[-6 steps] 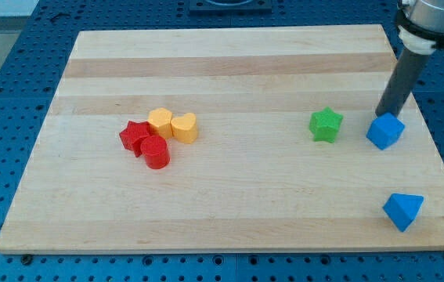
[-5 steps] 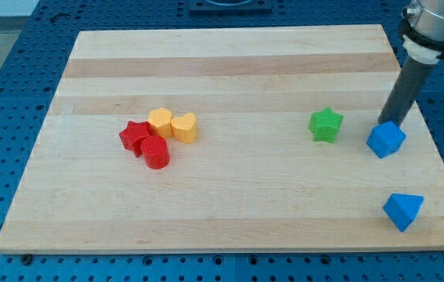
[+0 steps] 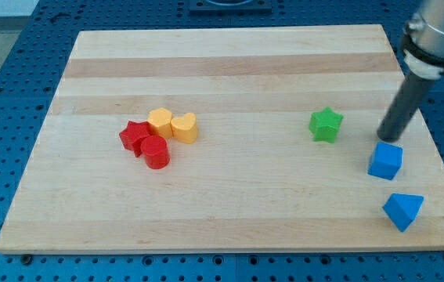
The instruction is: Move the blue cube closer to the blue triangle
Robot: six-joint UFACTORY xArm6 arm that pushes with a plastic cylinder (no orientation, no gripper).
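The blue cube (image 3: 385,161) sits on the wooden board (image 3: 229,78) at the view's right. The blue triangle (image 3: 402,210) lies just below it, near the board's bottom right corner, with a small gap between them. My tip (image 3: 385,139) is at the cube's upper edge, touching or almost touching it. The dark rod rises from there toward the view's top right.
A green star block (image 3: 325,124) lies left of my tip. At the view's left centre is a cluster: a red star (image 3: 134,136), a red cylinder (image 3: 157,153), a yellow hexagon (image 3: 160,122) and a yellow heart-shaped block (image 3: 184,127).
The blue cube has slid toward the view's bottom, closer to the blue triangle, and turned a little. My tip has followed it down. The other blocks have not moved.
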